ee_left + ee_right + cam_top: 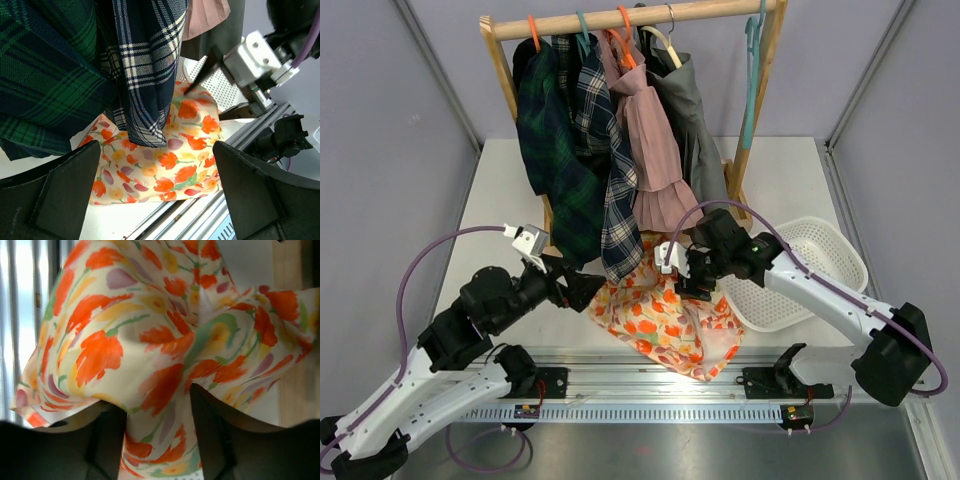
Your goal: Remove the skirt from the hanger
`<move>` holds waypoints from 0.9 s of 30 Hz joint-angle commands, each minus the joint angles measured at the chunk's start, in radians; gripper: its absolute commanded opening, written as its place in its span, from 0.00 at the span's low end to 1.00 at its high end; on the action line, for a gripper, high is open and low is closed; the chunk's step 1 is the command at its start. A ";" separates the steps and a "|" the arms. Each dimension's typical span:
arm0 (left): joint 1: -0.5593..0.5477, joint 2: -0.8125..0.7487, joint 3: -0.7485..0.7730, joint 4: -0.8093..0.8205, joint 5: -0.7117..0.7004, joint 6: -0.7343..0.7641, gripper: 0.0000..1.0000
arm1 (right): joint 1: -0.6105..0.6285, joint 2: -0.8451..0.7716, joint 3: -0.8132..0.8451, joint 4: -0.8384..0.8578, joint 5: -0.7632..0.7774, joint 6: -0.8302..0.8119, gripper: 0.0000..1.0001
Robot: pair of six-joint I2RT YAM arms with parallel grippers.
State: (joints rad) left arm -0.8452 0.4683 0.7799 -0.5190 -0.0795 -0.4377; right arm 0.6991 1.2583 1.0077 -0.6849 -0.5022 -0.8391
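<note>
Top view: the floral skirt (665, 320) lies crumpled on the desk (500, 190) below the clothes rack (620, 17), and its near corner spills onto the front rail (650, 385). No hanger shows on it, so you're likely at the pull-away or drop stage. Your right hand (692, 292) sits on the skirt's top edge, just beside the white basket (820, 245). Your left hand (588, 290) is at the skirt's left edge, under the navy plaid garment (615, 200). Risk: that plaid hem drapes onto the floral cloth. Drag the skirt sideways and you may tug the plaid along or rock the rack.

Left wrist view: the fingers (65, 185) are spread wide and hold nothing. The plaid hem hangs right between them and the skirt. Close here and you may grab plaid instead of floral.

Right wrist view: the right hand is closing on a bunched fold of floral cloth, and the rest balloons over the fingers (220, 430). It has no firm bite on the fold yet. A fast lift could let it slip, and the skirt could then slide off the near desk edge.
</note>
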 commanded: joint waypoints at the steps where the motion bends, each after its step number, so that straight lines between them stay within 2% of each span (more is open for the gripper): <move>1: 0.001 -0.020 -0.004 0.065 -0.014 -0.004 0.99 | 0.048 0.000 0.023 0.049 -0.052 0.006 0.54; 2: 0.001 -0.025 -0.001 0.062 -0.014 0.002 0.99 | 0.051 -0.003 0.038 0.012 -0.073 0.033 0.16; 3: 0.001 -0.028 -0.002 0.060 -0.013 0.007 0.99 | 0.051 -0.028 0.055 0.002 -0.093 0.067 0.03; 4: 0.001 -0.031 0.001 0.059 -0.013 0.014 0.98 | 0.050 -0.049 0.096 -0.017 -0.148 0.081 0.00; 5: 0.001 -0.040 0.004 0.054 -0.014 0.019 0.98 | 0.048 -0.078 0.120 -0.059 -0.179 0.095 0.00; 7: 0.001 -0.048 0.007 0.051 -0.019 0.031 0.98 | 0.050 -0.193 0.185 -0.038 -0.197 0.168 0.00; 8: 0.001 -0.056 0.010 0.048 -0.022 0.036 0.98 | 0.048 -0.229 0.210 0.022 -0.173 0.293 0.00; 12: 0.001 -0.086 0.016 0.039 -0.049 0.059 0.99 | 0.050 -0.322 0.374 0.050 0.057 0.526 0.00; 13: 0.001 -0.091 0.018 0.037 -0.054 0.071 0.99 | 0.050 -0.332 0.425 0.050 0.200 0.567 0.00; 14: 0.001 -0.095 0.021 0.036 -0.058 0.077 0.99 | 0.050 -0.353 0.443 0.048 0.256 0.615 0.00; 17: 0.001 -0.115 0.025 0.040 -0.074 0.109 0.99 | 0.045 -0.402 0.489 0.059 0.404 0.610 0.00; 19: 0.001 -0.125 0.028 0.045 -0.081 0.138 0.99 | -0.037 -0.428 0.529 0.051 0.447 0.621 0.00; 22: 0.001 -0.126 0.035 0.059 -0.086 0.177 0.99 | -0.096 -0.456 0.571 0.068 0.528 0.611 0.00; 27: 0.001 -0.106 0.051 0.083 -0.091 0.209 0.99 | -0.185 -0.445 0.655 0.064 0.760 0.575 0.00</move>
State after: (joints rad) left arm -0.8452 0.3508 0.7811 -0.5175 -0.1436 -0.2764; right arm 0.5518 0.8001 1.6032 -0.6640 0.0536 -0.2646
